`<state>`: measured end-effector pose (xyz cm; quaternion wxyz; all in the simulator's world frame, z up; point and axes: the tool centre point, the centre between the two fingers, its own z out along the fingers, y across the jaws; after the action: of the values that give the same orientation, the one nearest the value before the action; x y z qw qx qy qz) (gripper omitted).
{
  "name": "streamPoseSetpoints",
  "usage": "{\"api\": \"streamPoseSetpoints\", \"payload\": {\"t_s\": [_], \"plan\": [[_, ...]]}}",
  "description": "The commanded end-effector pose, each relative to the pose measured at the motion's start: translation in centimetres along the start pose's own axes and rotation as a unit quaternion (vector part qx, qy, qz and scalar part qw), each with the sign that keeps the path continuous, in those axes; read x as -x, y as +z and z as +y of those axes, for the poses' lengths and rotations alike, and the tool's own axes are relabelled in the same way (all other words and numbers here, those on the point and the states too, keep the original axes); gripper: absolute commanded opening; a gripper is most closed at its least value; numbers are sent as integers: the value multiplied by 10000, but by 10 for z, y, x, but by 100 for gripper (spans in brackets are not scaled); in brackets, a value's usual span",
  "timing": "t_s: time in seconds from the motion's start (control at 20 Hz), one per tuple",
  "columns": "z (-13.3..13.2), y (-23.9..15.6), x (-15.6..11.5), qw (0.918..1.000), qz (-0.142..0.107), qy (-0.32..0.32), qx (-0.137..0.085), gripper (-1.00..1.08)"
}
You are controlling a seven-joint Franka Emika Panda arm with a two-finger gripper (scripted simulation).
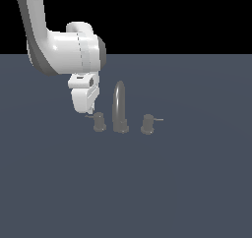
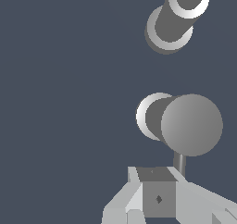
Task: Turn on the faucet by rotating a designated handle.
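Handle (image 1: pixel 99 121) sits centre-left in the exterior view, its rod (image 1: pixel 89 116) just under your fingers (image 1: pixel 92 108). Can't tell if they're apart or together. Push too high and you skate off the thin rod; drift toward the spout (image 1: pixel 119 106) and you hit it.
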<state>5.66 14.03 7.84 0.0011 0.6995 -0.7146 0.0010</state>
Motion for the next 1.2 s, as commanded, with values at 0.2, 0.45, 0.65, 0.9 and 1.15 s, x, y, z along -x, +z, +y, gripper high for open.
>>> {"api": "streamPoseSetpoints", "payload": {"t_s": [0.2,0.45,0.65,0.9,1.15], "plan": [[-14,14,-6,9995,-7,308,-1,-100],[-17,16,-7,9994,-10,355,0,-100],[-13,16,-5,9994,-10,352,1,-100],[3,15,5,9994,-13,354,1,-100],[5,15,6,9992,-16,388,-38,-100]]}}
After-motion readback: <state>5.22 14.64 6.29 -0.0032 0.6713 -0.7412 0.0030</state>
